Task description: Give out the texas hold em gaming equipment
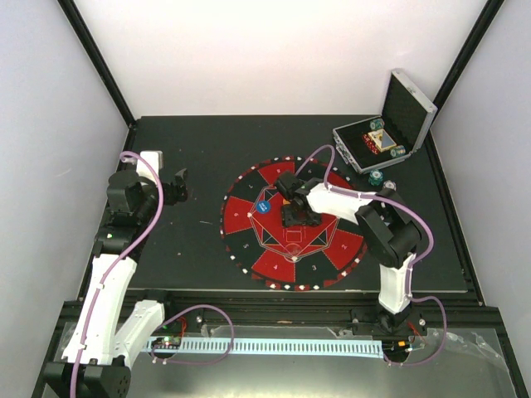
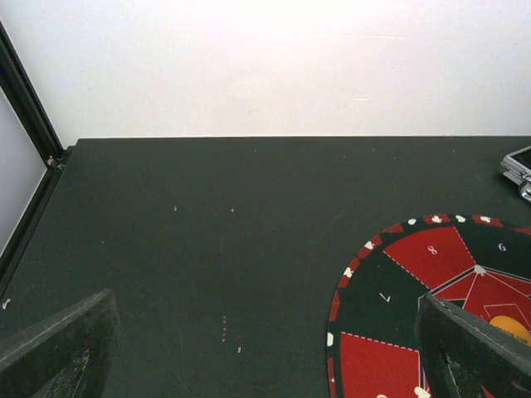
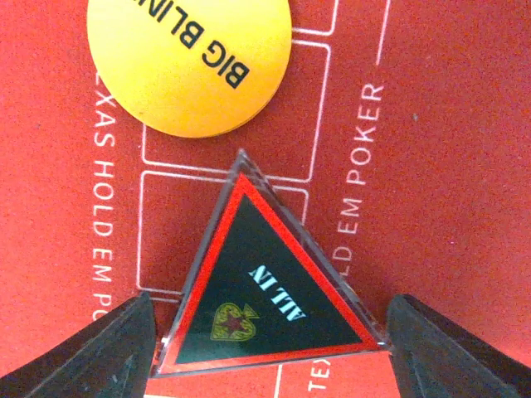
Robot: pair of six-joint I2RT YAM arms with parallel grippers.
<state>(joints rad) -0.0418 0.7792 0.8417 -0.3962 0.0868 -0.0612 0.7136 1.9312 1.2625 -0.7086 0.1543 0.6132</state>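
Note:
The black "ALL IN" triangle marker [image 3: 265,290] lies flat on the red centre of the round mat [image 3: 448,166]. My right gripper [image 3: 270,356] is open and straddles it, a finger close to each lower corner. The orange "BIG BLIND" disc [image 3: 191,58] lies just beyond the triangle's tip. In the top view my right gripper [image 1: 299,217] is over the mat's centre [image 1: 249,217], and a blue disc [image 1: 264,206] lies on the mat to its left. My left gripper [image 1: 178,186] is open and empty over bare table left of the mat; its wrist view [image 2: 265,365] shows nothing between the fingers.
The silver case [image 1: 390,133] stands open at the back right with chips inside. A teal chip [image 1: 376,177] lies on the table just in front of it. The mat's left edge [image 2: 348,332] and the orange disc [image 2: 510,327] show in the left wrist view.

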